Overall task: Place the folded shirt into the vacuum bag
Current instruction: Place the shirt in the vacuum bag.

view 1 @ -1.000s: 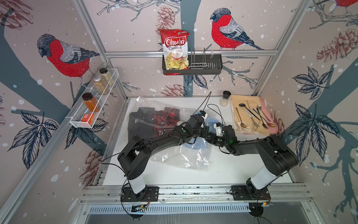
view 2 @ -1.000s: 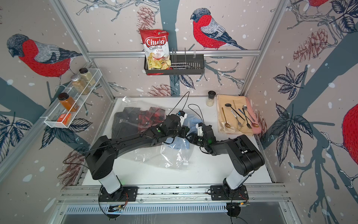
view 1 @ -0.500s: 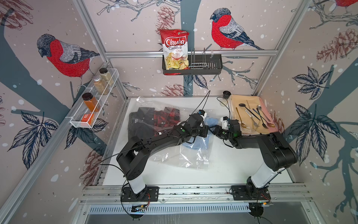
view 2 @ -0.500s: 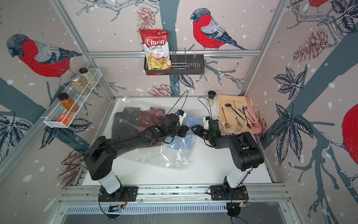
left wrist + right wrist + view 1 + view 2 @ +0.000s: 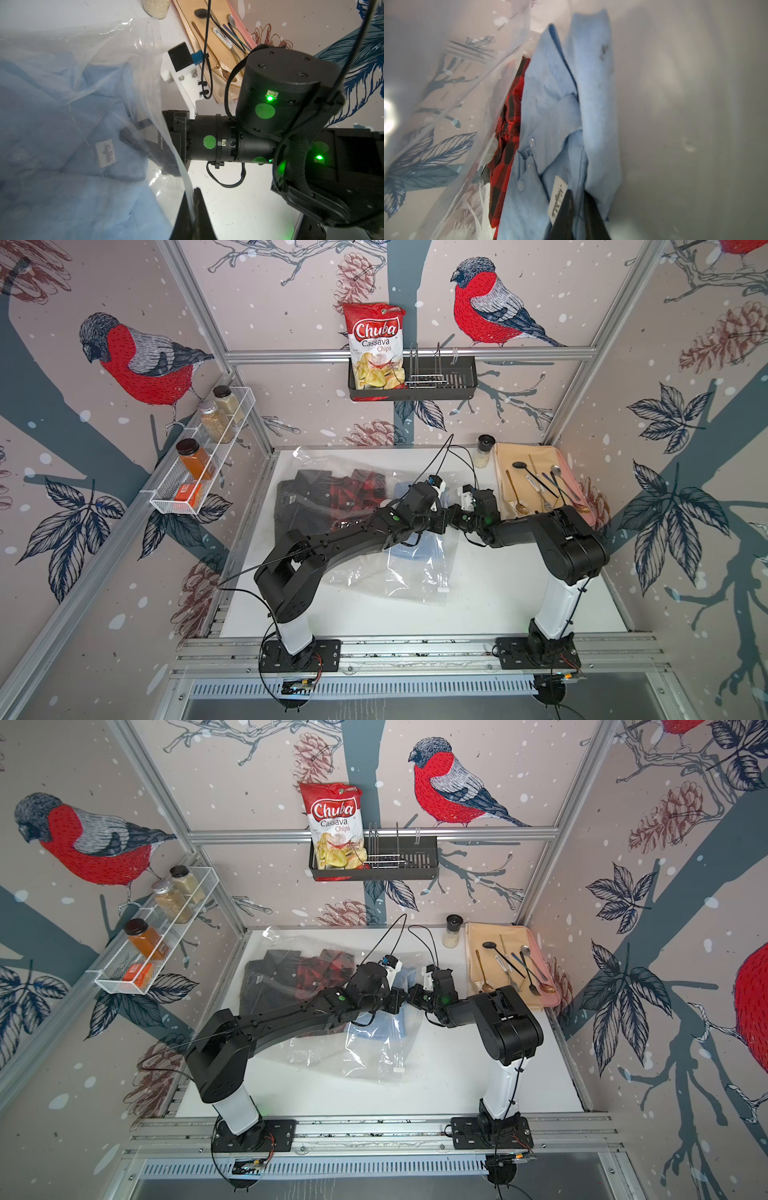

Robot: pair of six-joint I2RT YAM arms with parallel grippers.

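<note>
The right claw point(image 5: 578, 197) is clamping a fold of the blue shirt point(image 5: 550, 104) just beside its white label point(image 5: 557, 195), the two dark fingers standing almost together with cloth between them. It is working from inside the vacuum bag point(image 5: 374, 572), whose clear film is wrapping round the whole right wrist view; a grip at the collar end is likely giving it a handle for dragging the garment deeper. The left claw point(image 5: 190, 199) is pinching the bag's upper sheet, jaws together on the plastic, and is holding it up off the table point(image 5: 498, 593), so the mouth is gaping toward the table's right edge and giving the other arm room to reach in. The shirt is thus lying inside the bag, near the mouth, bunched rather than flat, around the middle of the table. Further in, toward the back left corner, a red plaid shirt point(image 5: 357, 493) and a dark shirt point(image 5: 299, 497) appear to be lying under the same film, which probably explains why the blue one is sitting at the mouth end. The white slider clip point(image 5: 443, 590) is resting on the zip edge nearer the front edge. By the back right corner a beige mat point(image 5: 544, 454) is carrying cutlery point(image 5: 536, 485), with a jar point(image 5: 483, 452) just beside it, apart from the work. In my judgement the insertion is nearly done, needing a push inward and a release.
</note>
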